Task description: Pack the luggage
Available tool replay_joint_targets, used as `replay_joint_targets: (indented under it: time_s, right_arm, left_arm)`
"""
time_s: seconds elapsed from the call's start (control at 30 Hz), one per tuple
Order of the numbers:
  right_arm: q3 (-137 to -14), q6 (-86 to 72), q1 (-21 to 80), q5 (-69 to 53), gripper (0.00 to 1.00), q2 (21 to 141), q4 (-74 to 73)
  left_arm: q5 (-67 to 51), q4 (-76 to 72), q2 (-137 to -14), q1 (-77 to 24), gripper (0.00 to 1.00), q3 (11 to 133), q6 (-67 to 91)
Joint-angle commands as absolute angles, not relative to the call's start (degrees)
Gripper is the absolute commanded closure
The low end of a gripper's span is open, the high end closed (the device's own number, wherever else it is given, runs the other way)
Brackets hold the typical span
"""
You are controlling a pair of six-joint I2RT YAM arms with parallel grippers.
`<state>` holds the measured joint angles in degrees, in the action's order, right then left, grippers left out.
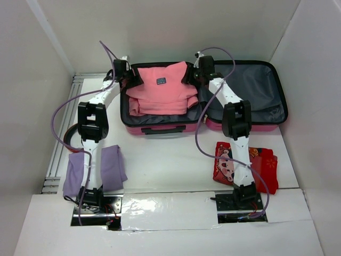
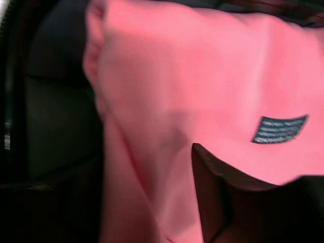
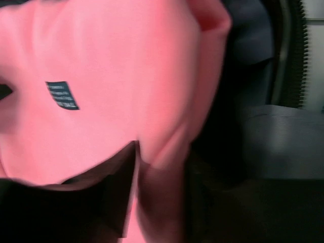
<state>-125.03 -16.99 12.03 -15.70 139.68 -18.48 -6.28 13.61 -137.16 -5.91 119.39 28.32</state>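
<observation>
The luggage point(image 1: 256, 88) lies open at the back of the table, grey lining up and pink shell edge toward me. A folded pink sweater point(image 1: 160, 93) fills its left half. My left gripper point(image 1: 129, 80) is at the sweater's far left corner and my right gripper point(image 1: 194, 74) at its far right corner. In the left wrist view pink cloth point(image 2: 202, 76) runs loosely through a wide gap between the jaws point(image 2: 152, 202). In the blurred right wrist view a fold of the sweater point(image 3: 101, 61) fills the narrower gap of the right gripper point(image 3: 162, 197).
A purple cloth point(image 1: 112, 168) lies under the left arm near its base. A red printed item point(image 1: 226, 165) and red cloth point(image 1: 266, 170) lie by the right arm. White walls enclose the table, and a metal rail point(image 1: 61, 144) runs along the left side.
</observation>
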Motion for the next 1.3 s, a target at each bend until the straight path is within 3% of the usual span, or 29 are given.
replay_joint_targets:
  time_s: [0.0,0.03,0.1,0.13,0.33,0.47,0.57,0.77,1.0,1.27]
  right_arm:
    - [-126.2,-14.3,11.1,-11.3,0.43,135.5,-19.3]
    - [-126.2,-14.3,11.1,-11.3,0.38,134.8,-19.9]
    - [-126.8,-14.3,11.1,-11.9,0.25,132.4,-20.4]
    - [-127.7,-14.3,11.1,-11.9,0.17,131.5,-21.1]
    - [-130.6,-11.3,11.1,-7.0,0.0,122.9,-23.4]
    - [-128.6,-9.1,11.6,-1.9,0.0,116.1,-26.4]
    - [-122.3,-9.0,11.6,1.5,0.0,109.1,-27.0]
    - [-93.0,-17.9,9.2,9.4,0.0,89.4,-29.0]
    - [-66.3,-26.3,1.2,7.9,0.0,64.6,-32.6]
    - [-60.2,-26.3,-2.5,7.7,0.0,55.9,-34.8]
  left_arm:
    - [-7.2,12.4,-132.0,-4.9,0.26,121.8,25.0]
    - [-7.7,12.4,-129.8,-4.9,0.14,121.8,24.0]
    - [-10.5,12.4,-127.6,-4.9,0.0,121.8,22.6]
    - [-10.5,12.4,-126.5,-4.9,0.0,121.8,21.2]
    - [-7.9,13.6,-116.9,-6.1,0.0,121.8,18.2]
    - [-2.3,16.9,-111.2,-6.1,0.0,121.3,16.9]
    - [-4.9,19.1,-106.3,-6.1,0.0,118.9,16.2]
    - [-16.0,16.8,-92.8,-12.4,0.0,101.6,22.5]
    - [-12.5,4.8,-83.9,-33.8,0.0,76.5,36.3]
    - [-10.5,-16.9,-89.7,-53.0,0.0,62.5,44.6]
